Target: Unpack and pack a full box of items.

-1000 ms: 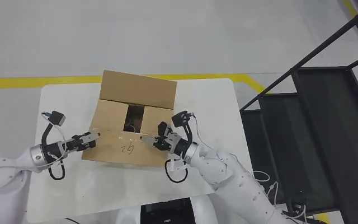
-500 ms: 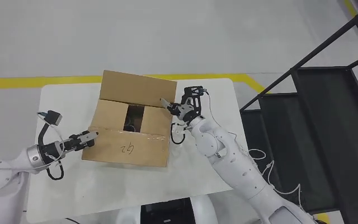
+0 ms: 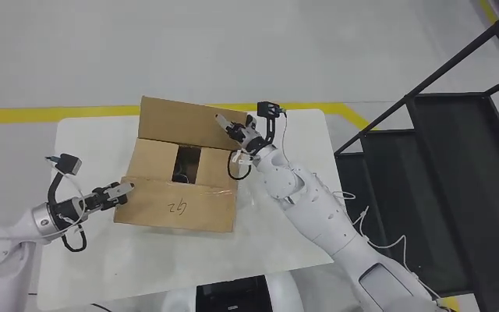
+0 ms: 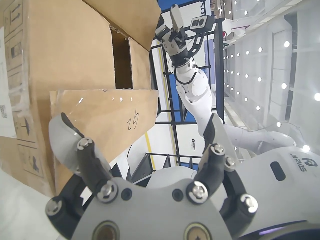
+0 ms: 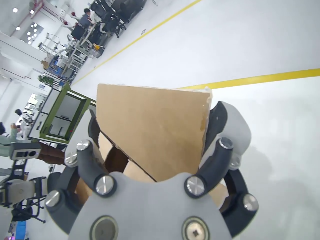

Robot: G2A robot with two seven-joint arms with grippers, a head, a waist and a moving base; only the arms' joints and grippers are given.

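One white counter (image 3: 288,156) is carrying the cardboard box (image 3: 156,160) at its middle. Far flap (image 3: 187,123) is standing raised and the pen-marked near flap (image 3: 175,207) is folded inward, judged to be closing the box. Right arm is stretching over the box, its pincer (image 5: 155,116) spread astride the far flap's corner, not pinching. Left arm is lying low over the counter, its pincer (image 4: 137,118) spread beside the near flap's corner.
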